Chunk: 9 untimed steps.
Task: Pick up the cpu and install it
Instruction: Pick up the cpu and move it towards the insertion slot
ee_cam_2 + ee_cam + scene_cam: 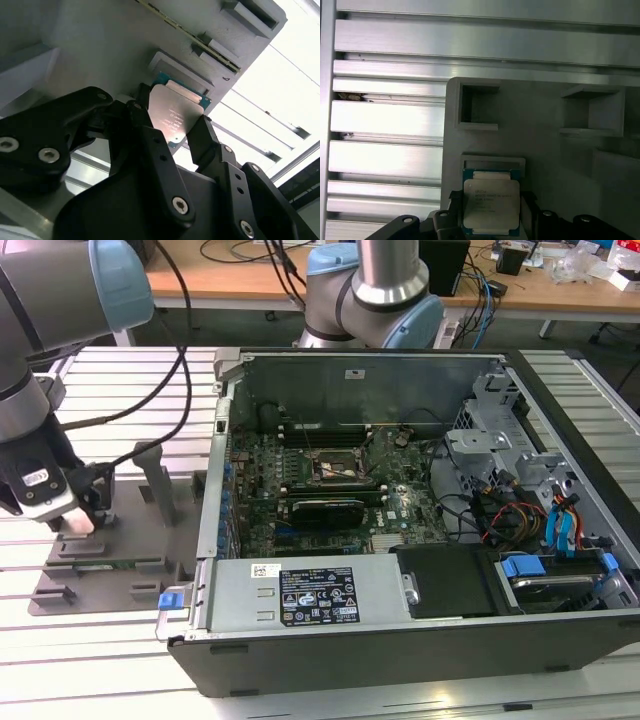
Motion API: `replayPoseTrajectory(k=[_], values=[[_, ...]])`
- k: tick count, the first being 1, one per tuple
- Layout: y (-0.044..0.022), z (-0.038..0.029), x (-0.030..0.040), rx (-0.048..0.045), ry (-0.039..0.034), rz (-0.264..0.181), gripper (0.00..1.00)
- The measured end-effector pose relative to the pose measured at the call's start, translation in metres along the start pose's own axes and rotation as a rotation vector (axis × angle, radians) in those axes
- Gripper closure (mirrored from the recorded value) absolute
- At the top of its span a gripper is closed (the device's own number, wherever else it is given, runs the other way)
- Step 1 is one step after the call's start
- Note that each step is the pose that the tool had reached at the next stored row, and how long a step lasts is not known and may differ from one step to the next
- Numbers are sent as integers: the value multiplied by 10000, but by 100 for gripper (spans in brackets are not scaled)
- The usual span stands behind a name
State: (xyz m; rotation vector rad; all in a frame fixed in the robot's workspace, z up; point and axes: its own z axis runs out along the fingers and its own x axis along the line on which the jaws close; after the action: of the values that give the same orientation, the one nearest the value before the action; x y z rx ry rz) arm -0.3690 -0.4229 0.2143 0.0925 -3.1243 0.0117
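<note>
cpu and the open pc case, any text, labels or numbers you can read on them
Silvery-white square metal-topped cpu: faint print lines, too small to read.
Black-and-white sticker on the grey metal cover: too small to read.
Small white label on the grey case wall: blurred.
Nothing legible.

A silvery top edged in teal is shown by the cpu (491, 206), plain grey by the tray (545, 165), black by the gripper (174, 131), ribbed silver by the table (385, 160).
</note>
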Motion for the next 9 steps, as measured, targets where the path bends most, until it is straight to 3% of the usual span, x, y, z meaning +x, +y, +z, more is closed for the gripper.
replayPoseTrajectory(k=[9], values=[[5, -176, 3, 32, 2, 1, 45]])
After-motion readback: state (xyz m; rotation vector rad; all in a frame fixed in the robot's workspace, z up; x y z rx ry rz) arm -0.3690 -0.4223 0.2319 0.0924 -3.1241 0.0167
